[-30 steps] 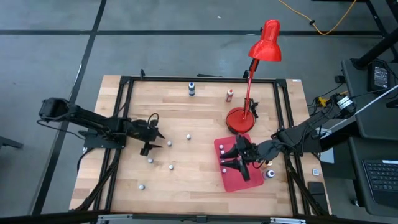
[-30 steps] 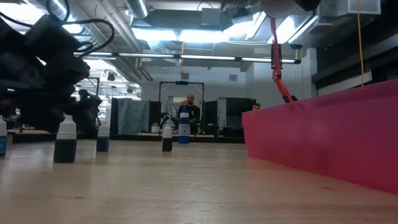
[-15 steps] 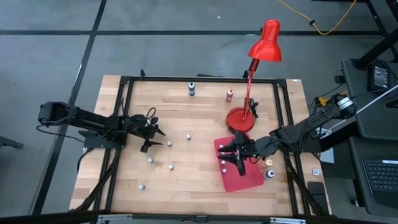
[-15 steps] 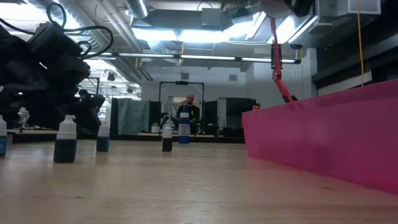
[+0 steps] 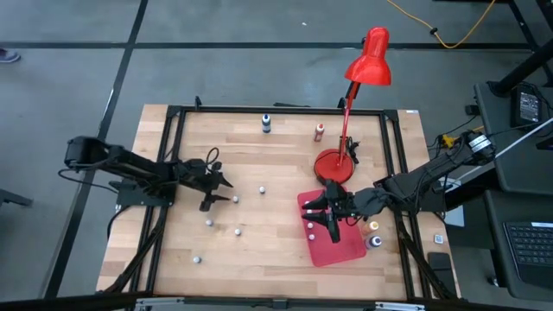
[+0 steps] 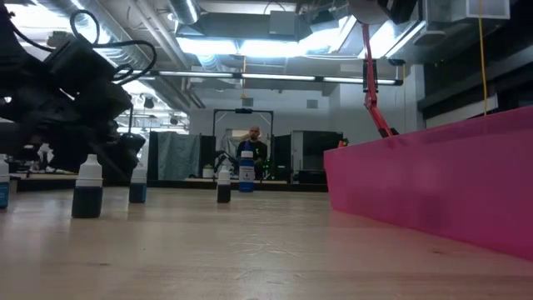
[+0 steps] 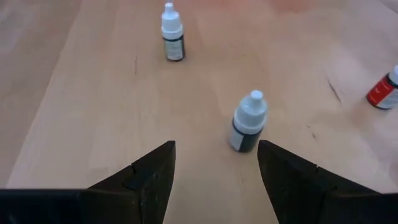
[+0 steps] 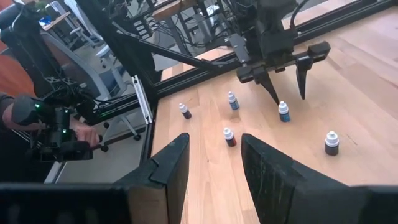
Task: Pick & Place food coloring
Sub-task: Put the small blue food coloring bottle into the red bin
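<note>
Table (image 5: pixel 285 155): about a dozen small bottles; one red lamp (image 5: pixel 367 60)

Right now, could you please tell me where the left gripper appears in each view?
High view: the left gripper, left of table centre.
Low view: the dark mass at far left.
Left wrist view: its own fingers, nearest the camera.
Right wrist view: far across the table.
Landmark: by its fingertips, the small bottle.
</note>
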